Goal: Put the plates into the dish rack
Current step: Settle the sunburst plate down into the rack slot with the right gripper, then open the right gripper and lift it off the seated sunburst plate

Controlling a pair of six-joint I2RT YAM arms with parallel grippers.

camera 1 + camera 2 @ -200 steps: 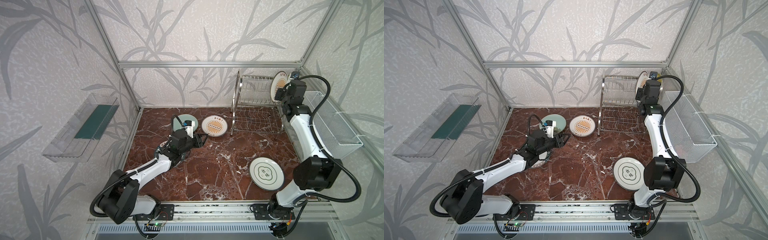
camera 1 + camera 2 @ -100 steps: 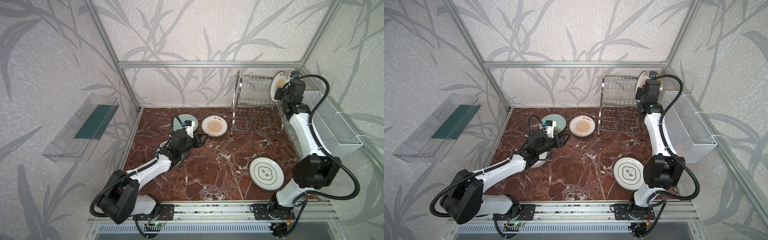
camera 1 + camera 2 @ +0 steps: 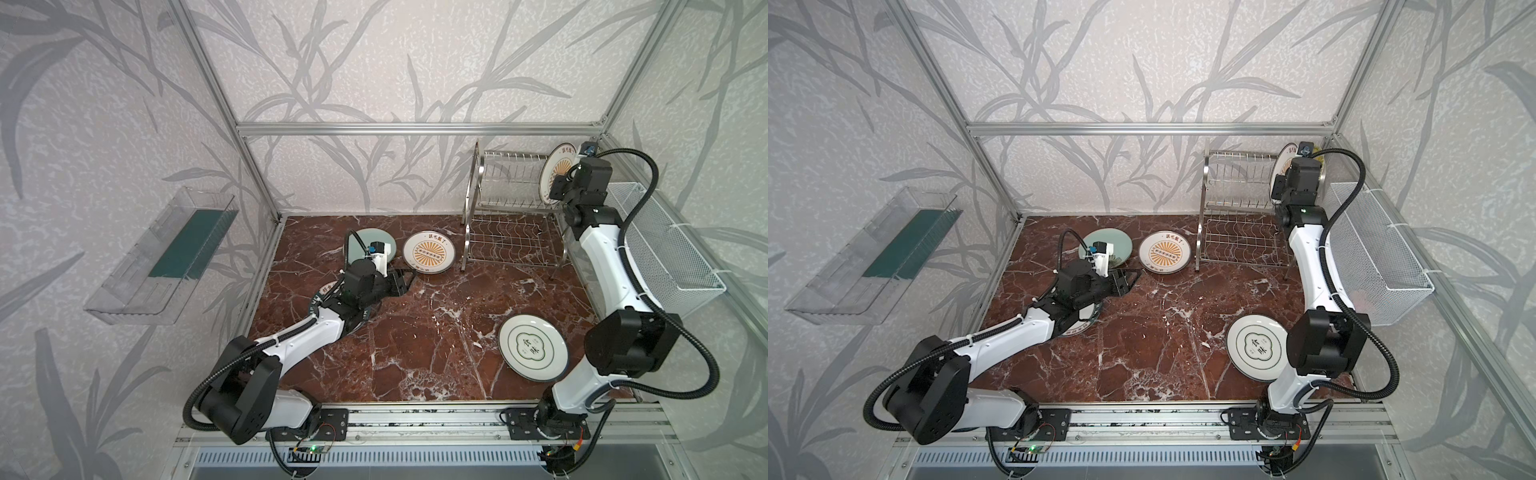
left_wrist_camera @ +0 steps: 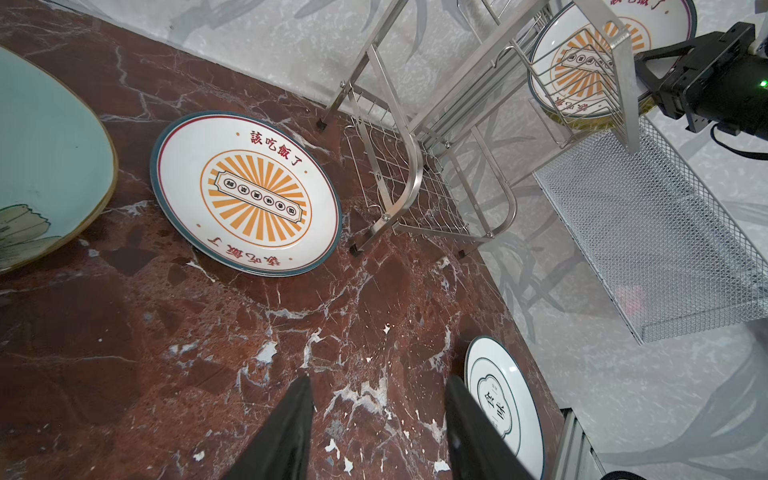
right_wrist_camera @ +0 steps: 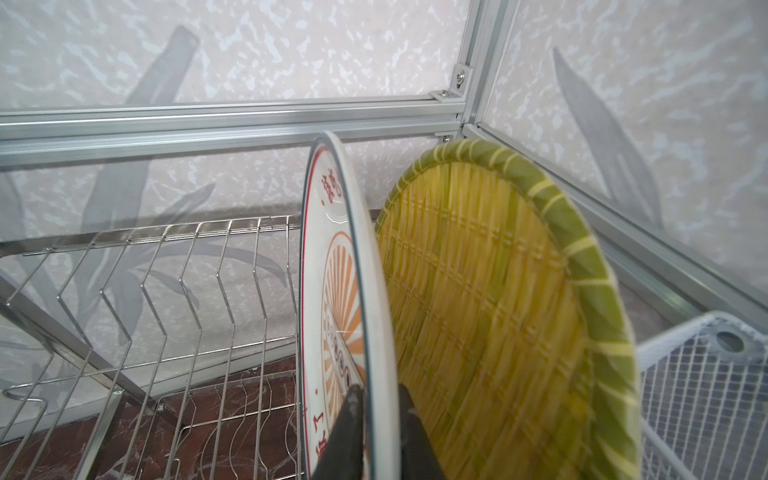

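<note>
The dish rack [image 3: 511,232] [image 3: 1237,232] stands at the back right. In its upper tier a white sunburst plate [image 5: 336,270] [image 3: 555,166] stands on edge beside a yellow-green woven bamboo tray. My right gripper [image 5: 380,390] is shut on the sunburst plate's rim, one finger on each face. A second sunburst plate [image 3: 430,252] [image 4: 249,191], a pale green plate [image 3: 363,245] and a cloud-emblem plate [image 3: 532,347] lie flat on the marble. A teal-rimmed plate [image 3: 322,293] lies mostly hidden under my left arm. My left gripper [image 4: 378,382] [image 3: 405,282] hangs open and empty over bare marble.
A white mesh basket [image 3: 665,249] hangs on the right wall close to my right arm. A clear plastic tray [image 3: 162,253] is fixed to the left wall. Aluminium frame posts [image 3: 598,129] border the rack's corner.
My right arm has shifted only slightly at the rack with the plate. The left arm and the plates on the marble have not moved.
</note>
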